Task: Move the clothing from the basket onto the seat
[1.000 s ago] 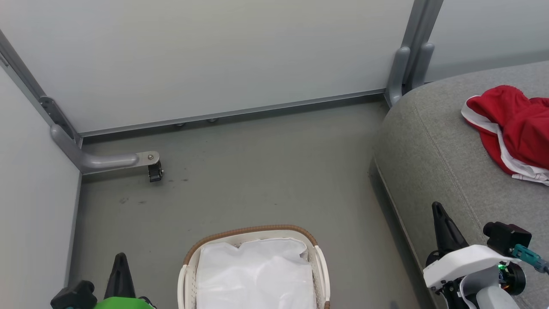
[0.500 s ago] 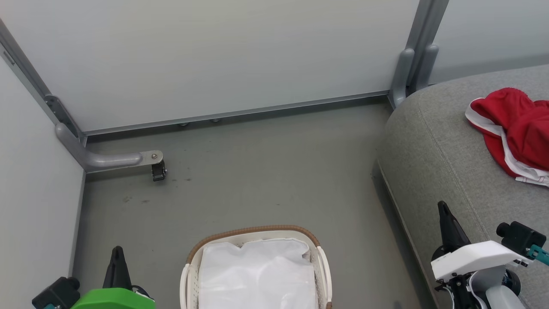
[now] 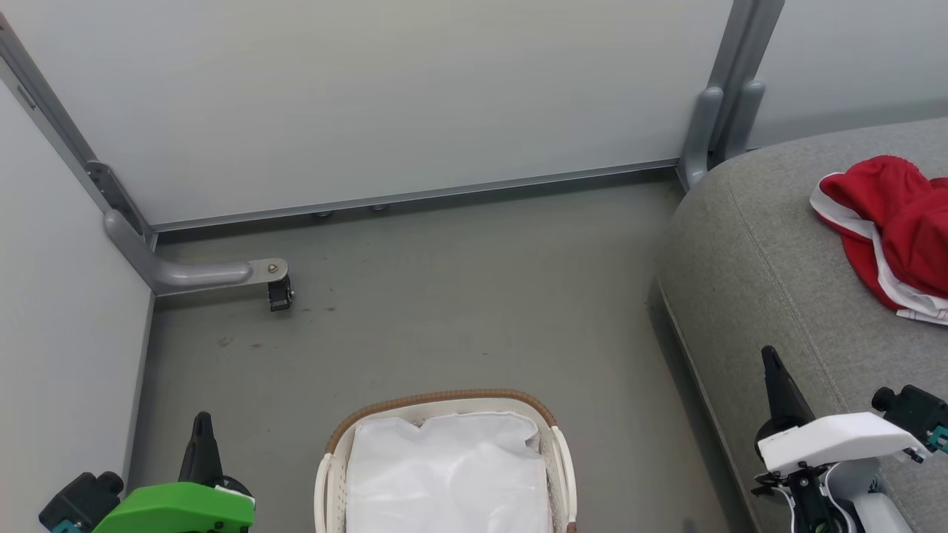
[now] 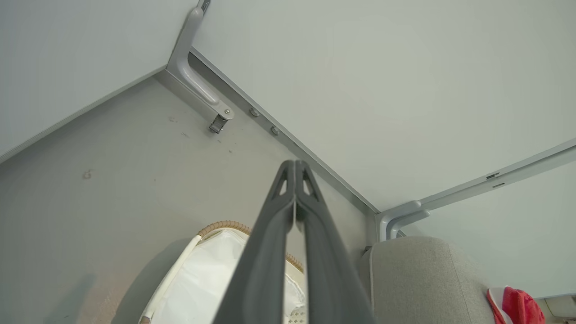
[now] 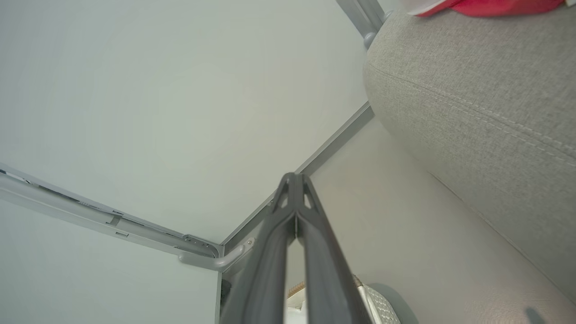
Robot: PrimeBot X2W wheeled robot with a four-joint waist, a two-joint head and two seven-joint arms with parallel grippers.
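The red clothing (image 3: 892, 226) with white trim lies bunched on the grey seat (image 3: 770, 252) at the right edge; it also peeks in as clothing (image 4: 517, 306) and clothing (image 5: 490, 6). The white lattice basket (image 3: 329, 474) with its brown rim stands on the floor at bottom centre, showing just its white liner (image 3: 448, 474). My left gripper (image 3: 200, 426) is shut and holds nothing, left of the basket. My right gripper (image 3: 770, 359) is shut and holds nothing, over the seat's front edge. Basket (image 4: 216, 227) sits right of the left fingers (image 4: 294, 168).
Pale partition walls (image 3: 385, 96) close the floor at the back and left. A grey foot with a small caster (image 3: 280, 292) juts from the left corner. A grey post (image 3: 729, 81) stands beside the seat. Grey floor (image 3: 444, 296) lies between basket and walls.
The whole head view has drifted slightly, so the camera moved. Both grippers stay shut; the left one sits a little higher and further left in view, the right a little further right.
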